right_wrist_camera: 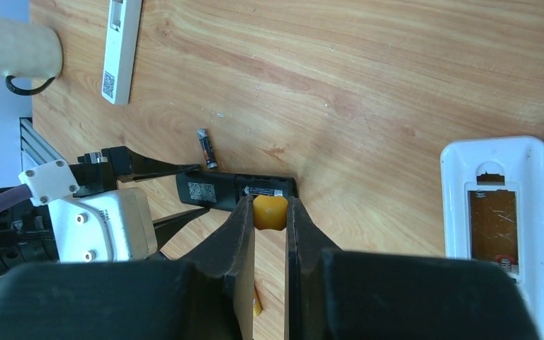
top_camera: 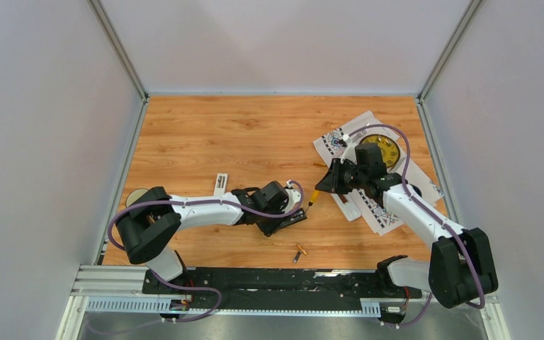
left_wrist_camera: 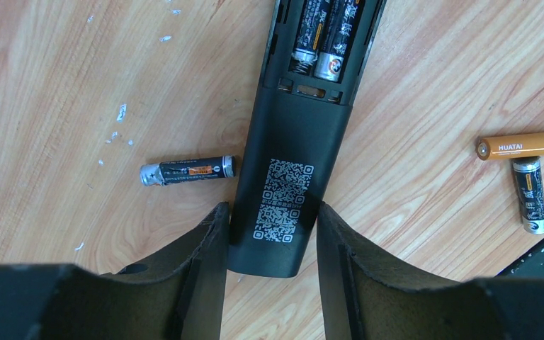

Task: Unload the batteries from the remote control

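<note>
Left pincer (left_wrist_camera: 271, 210) clamped on remote (left_wrist_camera: 292, 127) end, batteries (left_wrist_camera: 320, 39) seated inside beyond, right pincer (right_wrist_camera: 270, 201) gripping screwdriver (right_wrist_camera: 270, 214)

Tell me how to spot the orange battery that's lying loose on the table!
Find the black remote gripped by the left gripper on the wooden table. In the left wrist view, two loose batteries lie close together to its right. The orange battery is the bright one printed HUATAI; its neighbour, the dark grey battery, is black and silver.
</note>
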You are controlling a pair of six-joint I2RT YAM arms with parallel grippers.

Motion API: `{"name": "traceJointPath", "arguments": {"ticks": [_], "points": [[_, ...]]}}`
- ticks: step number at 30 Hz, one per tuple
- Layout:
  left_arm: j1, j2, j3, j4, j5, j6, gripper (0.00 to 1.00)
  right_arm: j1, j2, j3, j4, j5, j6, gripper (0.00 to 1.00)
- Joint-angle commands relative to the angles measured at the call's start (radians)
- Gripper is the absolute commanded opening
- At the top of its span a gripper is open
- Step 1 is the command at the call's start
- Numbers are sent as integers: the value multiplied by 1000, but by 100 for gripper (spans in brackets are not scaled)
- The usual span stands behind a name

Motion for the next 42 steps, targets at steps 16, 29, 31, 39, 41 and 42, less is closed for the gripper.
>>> {"name": "traceJointPath", "arguments": {"ticks": [16, 29, 31, 39, 41, 42], "points": [[-13, 47, -47, -9, 30, -41, 23, 19, -43, -44, 83, 15, 41, 0], [-15, 53, -39, -12, 31, -40, 23, 19, 12, -10, 69, 57, 44, 0], [-15, 52, -37, -12, 33, -40, 23, 19, 24, -5, 75, 63, 42, 0], [-15, 62, -27, -20, 34, -40, 23, 19, 16, 7, 71, 55, 33, 0], [-15, 64, -27, -20, 34, -40, 23, 19, 1, 8, 84, 32, 39, 0], [-15, 65, -25, -21, 34, -38, 23, 19, -13, 8, 88, 31, 44, 0]]}}
